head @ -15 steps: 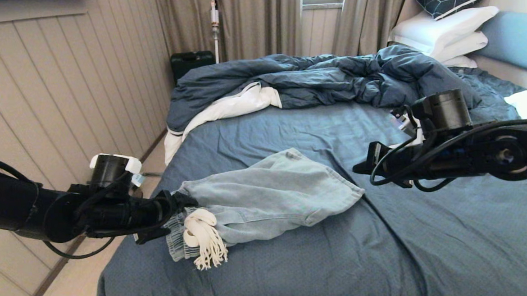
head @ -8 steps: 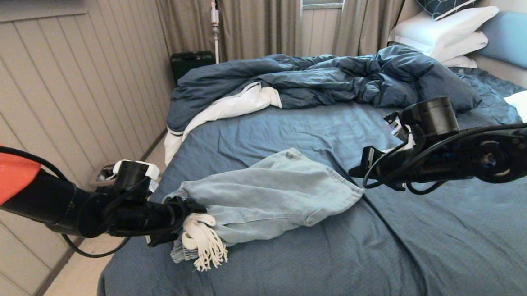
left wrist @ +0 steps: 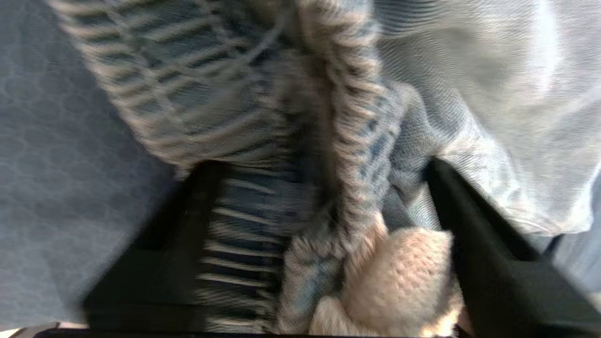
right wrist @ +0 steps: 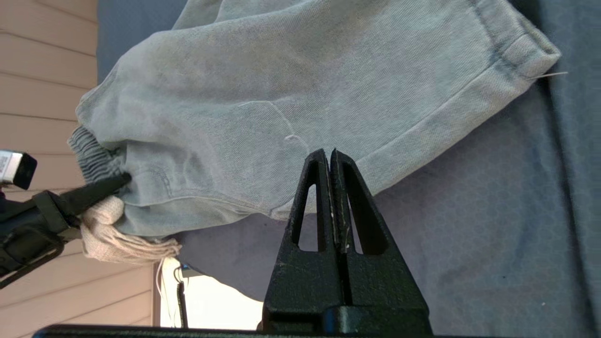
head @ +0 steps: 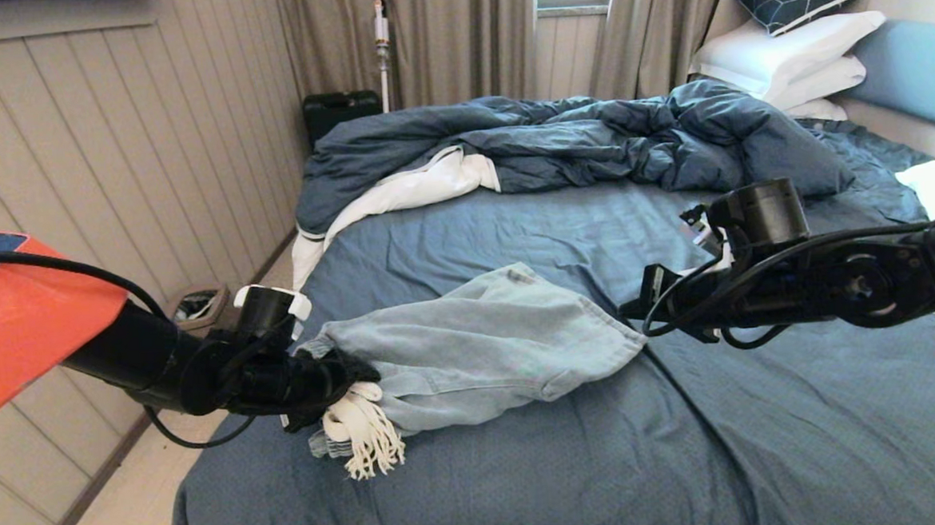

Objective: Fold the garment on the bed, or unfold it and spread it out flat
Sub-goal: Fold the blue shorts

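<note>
Bedroom with pale plank walls (head: 110, 153) and long beige curtains (head: 439, 32). Big bed (head: 765, 439) with a slate-blue sheet. Dark blue duvet (head: 589, 136) all bunched up at the far side. White pillows (head: 792, 45) stacked by the light blue headboard (head: 914, 71).

Pale blue denim shorts (head: 479, 334) on the near part of the bed, close to its left edge. Folded over and lying sideways, waist end toward the wall, leg ends toward the middle of the bed. White tasselled drawstring (head: 360, 428) heaped at the waist end, tassels hanging onto the sheet.

Left gripper (head: 353, 372) right at the waist end of the shorts. Fingers (left wrist: 469, 225) apart, one on each side of the gathered waistband (left wrist: 211, 94), with the knot of the drawstring between them too. Cloth filling the gap. Hard to say whether squeezing it yet.

Right gripper (head: 634, 310) above the sheet, just beside the leg hem of the shorts. Fingers pressed tight together, with nothing between them. Not touching the shorts.
</note>
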Robot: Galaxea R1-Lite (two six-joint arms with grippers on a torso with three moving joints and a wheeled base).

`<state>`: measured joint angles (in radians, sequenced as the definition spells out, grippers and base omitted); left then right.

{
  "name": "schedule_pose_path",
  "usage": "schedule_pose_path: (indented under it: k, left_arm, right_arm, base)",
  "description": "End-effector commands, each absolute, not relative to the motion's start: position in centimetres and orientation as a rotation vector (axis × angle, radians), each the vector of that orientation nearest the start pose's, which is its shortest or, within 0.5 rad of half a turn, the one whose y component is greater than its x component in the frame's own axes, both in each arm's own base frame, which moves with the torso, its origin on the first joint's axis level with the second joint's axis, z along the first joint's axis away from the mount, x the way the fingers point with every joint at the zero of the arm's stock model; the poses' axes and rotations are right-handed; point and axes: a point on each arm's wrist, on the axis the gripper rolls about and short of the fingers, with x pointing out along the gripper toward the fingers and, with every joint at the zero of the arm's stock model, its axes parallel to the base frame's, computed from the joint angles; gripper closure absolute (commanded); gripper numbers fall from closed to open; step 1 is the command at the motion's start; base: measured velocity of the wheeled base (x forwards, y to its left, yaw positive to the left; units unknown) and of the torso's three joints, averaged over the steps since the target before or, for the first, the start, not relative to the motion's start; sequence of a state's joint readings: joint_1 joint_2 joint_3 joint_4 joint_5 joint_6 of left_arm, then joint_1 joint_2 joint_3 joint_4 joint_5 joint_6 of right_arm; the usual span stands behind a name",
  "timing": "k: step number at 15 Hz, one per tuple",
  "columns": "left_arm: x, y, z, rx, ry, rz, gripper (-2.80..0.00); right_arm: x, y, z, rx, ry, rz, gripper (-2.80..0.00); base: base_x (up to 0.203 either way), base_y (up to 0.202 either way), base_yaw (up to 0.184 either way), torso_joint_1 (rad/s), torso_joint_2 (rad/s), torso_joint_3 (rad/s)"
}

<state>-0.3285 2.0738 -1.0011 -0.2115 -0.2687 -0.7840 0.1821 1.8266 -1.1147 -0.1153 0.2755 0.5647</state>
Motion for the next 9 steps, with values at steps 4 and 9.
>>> schedule_pose_path:
  k: [4, 9]
  left_arm:
    - [34.1, -12.3, 6.6, -0.694, 1.048, -0.183, 0.0]
    - [32.7, -11.8, 8.1, -0.732, 1.041, -0.167, 0.0]
  right_arm:
    - [33.4, 6.6, 17.8, 0.571, 0.706, 0.261, 0.0]
    - [33.1, 6.5, 17.5, 0.573, 0.709, 0.257, 0.0]
  base:
    - [0.0, 0.0, 0.0, 0.0, 0.0, 0.0]
    - [0.0, 0.0, 0.0, 0.0, 0.0, 0.0]
